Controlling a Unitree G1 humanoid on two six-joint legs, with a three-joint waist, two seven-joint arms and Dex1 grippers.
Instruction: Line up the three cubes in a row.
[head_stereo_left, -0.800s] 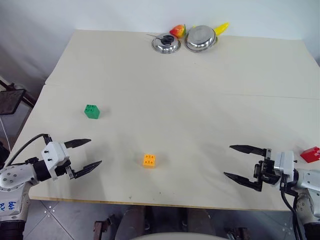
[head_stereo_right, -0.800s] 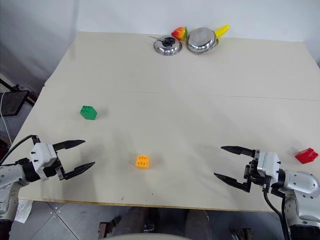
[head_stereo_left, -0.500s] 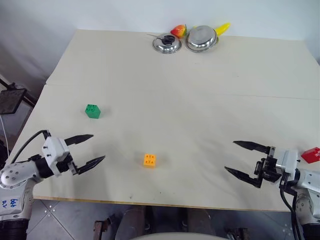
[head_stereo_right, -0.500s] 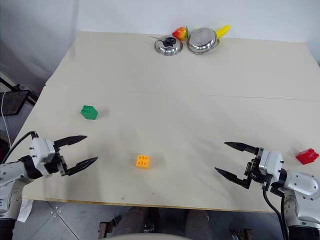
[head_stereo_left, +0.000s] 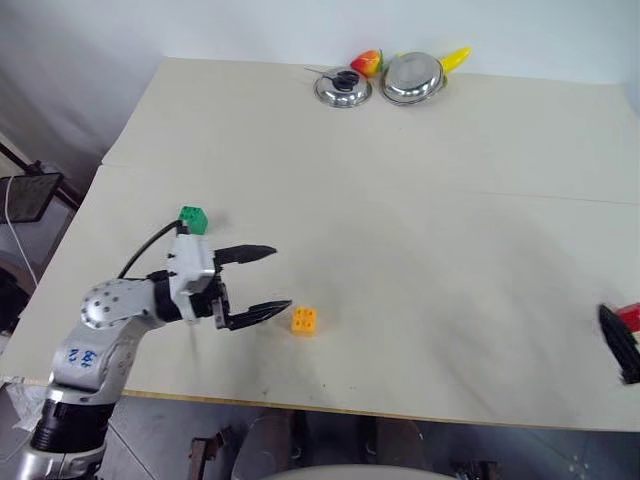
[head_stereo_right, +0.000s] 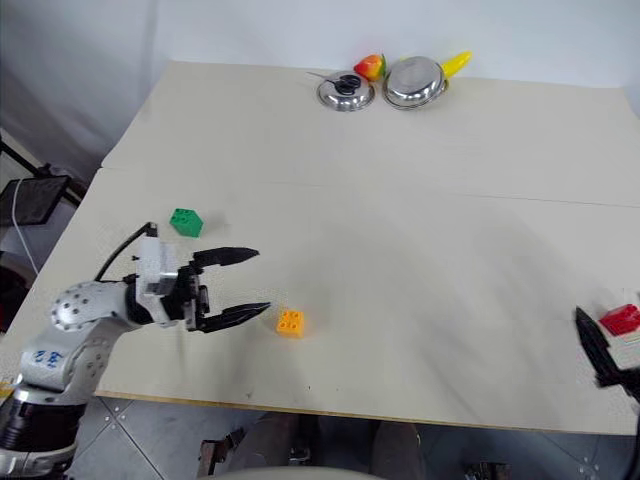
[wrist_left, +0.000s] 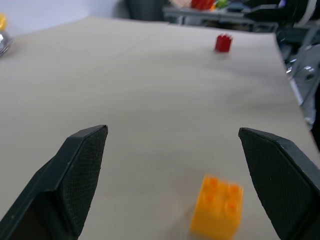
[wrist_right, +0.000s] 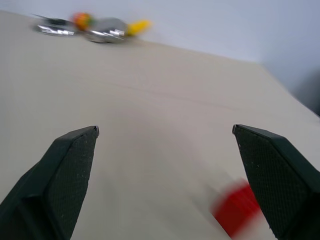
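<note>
While all three cubes lie well apart on the table (head_stereo_left: 420, 230), the left gripper (head_stereo_left: 262, 283) hovers with jaws wide, the orange-yellow cube (head_stereo_left: 304, 320) just past its tips and the green cube (head_stereo_left: 193, 219) behind it. Judging by this, the approach is under way; next, advance to straddle it and close. The red cube (head_stereo_right: 621, 319) sits just beyond the right gripper (wrist_right: 165, 132), its jaws also wide.

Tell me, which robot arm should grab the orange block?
Probably the left. The left gripper is open with its tips right beside the orange-yellow cube, which sits between the fingers in the left wrist view. The right gripper, also open, is at the table's far right by the red cube.
</note>
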